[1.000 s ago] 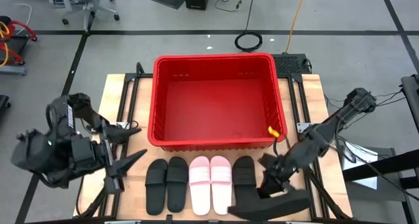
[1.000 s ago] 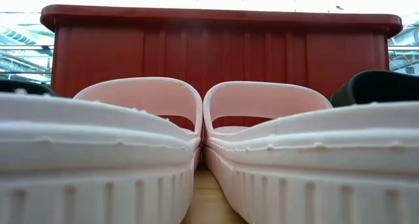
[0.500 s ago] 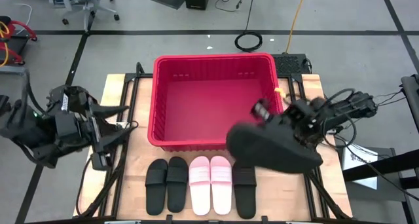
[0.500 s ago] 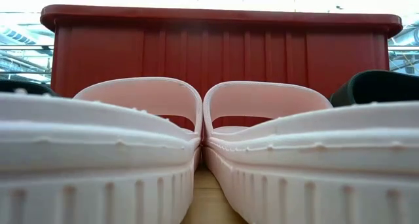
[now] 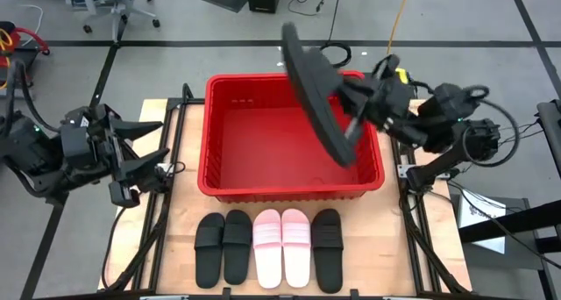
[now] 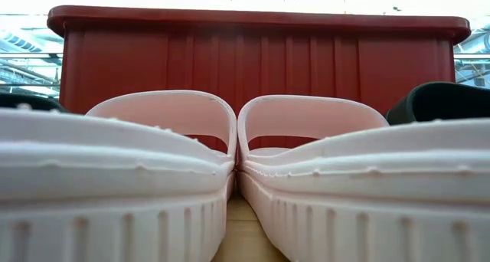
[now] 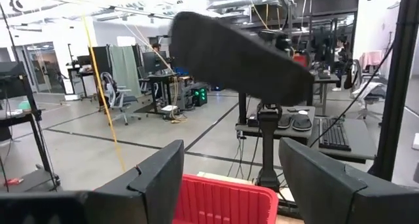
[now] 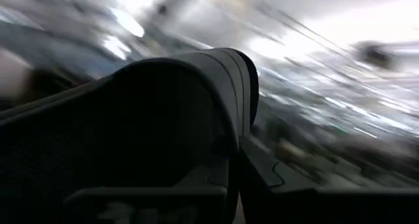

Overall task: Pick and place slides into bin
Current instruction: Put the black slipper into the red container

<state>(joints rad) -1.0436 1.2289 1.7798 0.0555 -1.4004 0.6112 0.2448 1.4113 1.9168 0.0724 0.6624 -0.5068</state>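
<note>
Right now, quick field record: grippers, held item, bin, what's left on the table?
right gripper: shut on a black slide, raised over the bin
left gripper: open, empty, beside the bin's left wall
bin: red, nothing lying inside
table row: five slides in front of the bin, namely two black, two pink-white, one black

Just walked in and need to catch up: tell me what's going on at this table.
The right tool is shut on a black slide, holding it up over the red bin, which looks empty. Five more slides wait in a row on the table in front of the bin: three black and two pink-white. The left tool waits open at the table's left edge.
</note>
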